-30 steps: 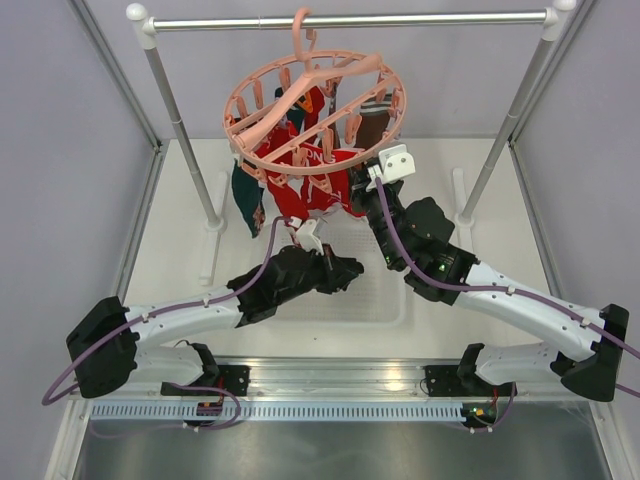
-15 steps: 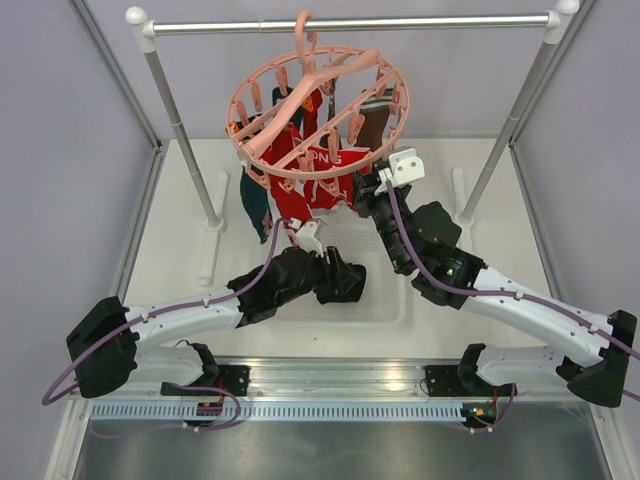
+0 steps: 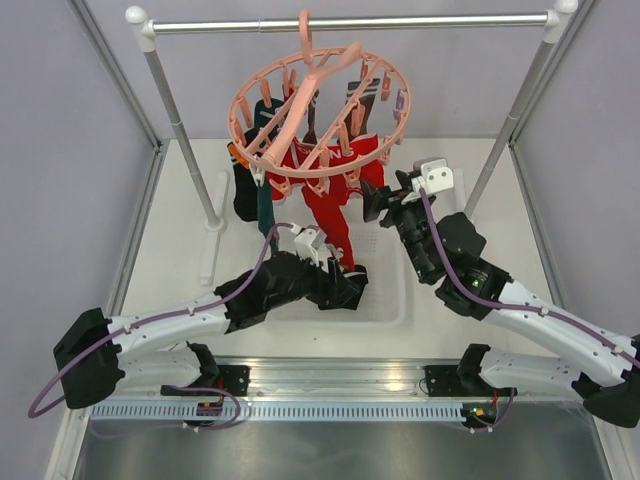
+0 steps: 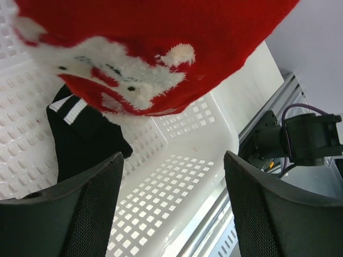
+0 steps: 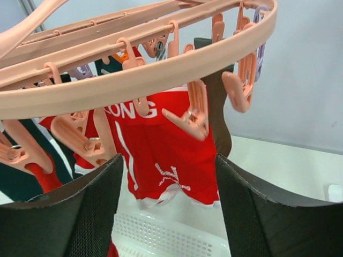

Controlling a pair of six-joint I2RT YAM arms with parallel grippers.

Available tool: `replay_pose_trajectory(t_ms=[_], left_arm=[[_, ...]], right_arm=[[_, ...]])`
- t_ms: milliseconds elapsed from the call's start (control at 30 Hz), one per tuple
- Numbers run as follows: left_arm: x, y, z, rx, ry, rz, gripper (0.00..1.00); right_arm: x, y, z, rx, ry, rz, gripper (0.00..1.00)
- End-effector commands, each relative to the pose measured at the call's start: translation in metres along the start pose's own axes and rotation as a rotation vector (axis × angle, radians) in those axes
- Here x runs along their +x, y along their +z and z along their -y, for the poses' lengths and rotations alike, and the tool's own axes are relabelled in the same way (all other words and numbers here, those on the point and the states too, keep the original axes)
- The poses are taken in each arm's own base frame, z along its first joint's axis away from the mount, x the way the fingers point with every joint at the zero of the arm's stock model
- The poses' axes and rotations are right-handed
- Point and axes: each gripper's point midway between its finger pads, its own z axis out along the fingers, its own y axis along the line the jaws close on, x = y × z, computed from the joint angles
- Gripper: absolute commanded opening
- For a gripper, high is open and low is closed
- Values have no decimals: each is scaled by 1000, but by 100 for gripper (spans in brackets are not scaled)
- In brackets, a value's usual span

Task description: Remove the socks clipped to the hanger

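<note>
Hanging by its hook from the grey rail [image 3: 420, 19], the hanger [image 5: 139, 80] sits tilted above the white basket [image 4: 206, 115], and most of the socks [image 3: 335, 185] dangle from clips around its ring. On the side facing the arms, a red sock with white lettering [image 5: 161, 144] hangs from the ring's near edge, with the brown sock [image 5: 218, 123] just to its right. A dark teal sock [image 3: 265, 210] hangs on the left side. One long red sock [image 3: 338, 225] reaches further down than the rest, towards the basket.

The left gripper [image 4: 172, 171] is low over the basket, just beneath that long sock's toe, which bears fuzzy white marks. Its fingers stand well apart and nothing lies between them. From the wrist camera the toe seems to hang just above the fingertips, though whether it touches them is hard to tell. A black sock with white stripes [image 4: 80, 139] lies on the basket floor beside the left finger.

The right gripper [image 5: 169, 176] is raised near the ring's right side and points at the lettered red sock. Its fingers are spread wide too, gripping neither sock nor clip.
</note>
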Motion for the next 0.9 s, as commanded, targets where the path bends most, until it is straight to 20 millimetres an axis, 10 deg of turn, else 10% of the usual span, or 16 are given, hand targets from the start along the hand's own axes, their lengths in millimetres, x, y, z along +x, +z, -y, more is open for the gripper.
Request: replay_pose_trajectory(t_ms=[0,433,633,867], left_arm=[[3,-14,4,35,83,-20,79],[0,-40,-17,-61,78,17,79],[-4,-40,-20,-88,68,35,80],[-8,-43,-20,-92,69,47,81]], right_arm=[[-1,-11,0,-44,37,-1,74],[34,-47,-32,-333,71,-19,79],[62,-29,-40,-349,-5,-90,85],[110,-4,-6,-291,20,-185,86]])
